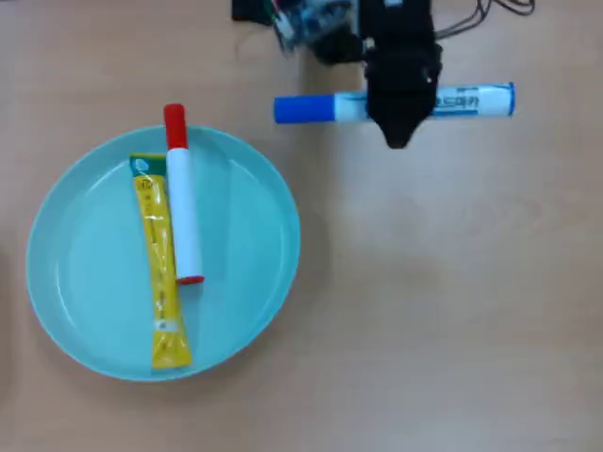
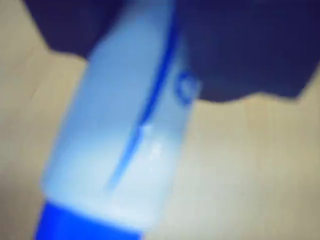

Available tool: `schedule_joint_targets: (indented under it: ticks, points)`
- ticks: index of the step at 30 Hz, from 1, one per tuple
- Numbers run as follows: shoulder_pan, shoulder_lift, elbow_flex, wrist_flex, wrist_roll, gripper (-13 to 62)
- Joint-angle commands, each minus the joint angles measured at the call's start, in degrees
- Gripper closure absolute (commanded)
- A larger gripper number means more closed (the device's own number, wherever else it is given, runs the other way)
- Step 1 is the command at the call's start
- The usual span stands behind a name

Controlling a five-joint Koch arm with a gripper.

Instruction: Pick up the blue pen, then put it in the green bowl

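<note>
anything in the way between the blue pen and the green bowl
Nothing visible stands on the bare table between the blue pen, which is held in the claw, and the green bowl. Inside the bowl, a red-capped marker and a yellow tube fill the middle, leaving its sides free.

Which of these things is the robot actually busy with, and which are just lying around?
Part of the job:
- blue pen, held in the gripper, above the table
- green bowl, where the pen should end up

Just lying about:
- red-capped marker, in the bowl
- yellow tube, in the bowl beside that marker
- cables at the top edge
</note>
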Motion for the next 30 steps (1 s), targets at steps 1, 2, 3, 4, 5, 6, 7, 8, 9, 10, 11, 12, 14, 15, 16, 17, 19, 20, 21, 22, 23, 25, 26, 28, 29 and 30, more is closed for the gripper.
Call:
schedule_joint_targets:
  ticks: [1,2,3,4,5,6,7,8,9,10,11,12,14,15,16,17,19,20,21,22,23,25,26,28,29,30]
  points:
    - [3.5,4.3,-0.9,-3.9,-0.7,56.3]
    - [5.4,4.7,0.4,-4.5,-1.1,56.3]
    - [7.4,4.9,1.6,-5.4,-1.6,56.3]
    - [8.9,5.1,2.5,-6.9,-2.1,56.3]
    - [9.9,5.1,3.1,-8.1,-2.9,56.4]
    - [10.8,5.1,3.3,-9.1,-3.7,56.3]
    - [12.0,5.0,3.3,-10.1,-4.6,56.3]
    - [13.4,4.9,3.3,-11.0,-5.5,56.3]
    - [15.0,4.8,3.3,-11.8,-6.2,56.3]
    - [16.1,4.8,3.3,-12.4,-6.8,56.3]
    - [16.9,4.8,3.3,-12.9,-7.3,56.3]
    - [17.5,4.7,3.3,-13.4,-7.8,56.3]
    - [19.2,4.7,3.3,-14.6,-8.5,56.3]
    - [20.5,4.6,3.3,-15.2,-8.7,56.3]
    - [21.6,4.5,3.1,-16.0,-8.7,56.3]
    - [22.6,4.4,3.0,-17.1,-8.7,56.3]
    - [24.4,4.3,3.1,-19.6,-8.7,56.3]
    - [25.5,4.2,3.0,-21.1,-8.7,56.3]
    - [26.5,4.2,3.0,-22.4,-8.7,56.3]
    - [27.4,4.2,2.8,-23.7,-8.7,56.3]
    - [28.3,4.1,2.7,-25.0,-8.7,56.3]
    - [30.0,4.0,2.5,-27.3,-8.7,56.2]
    - [30.7,4.0,2.5,-28.7,-8.7,56.2]
    - [32.3,2.8,2.6,-31.5,-8.7,56.1]
    - [33.3,1.4,2.6,-32.8,-8.7,56.0]
    - [34.2,-0.1,2.8,-33.8,-8.7,56.0]
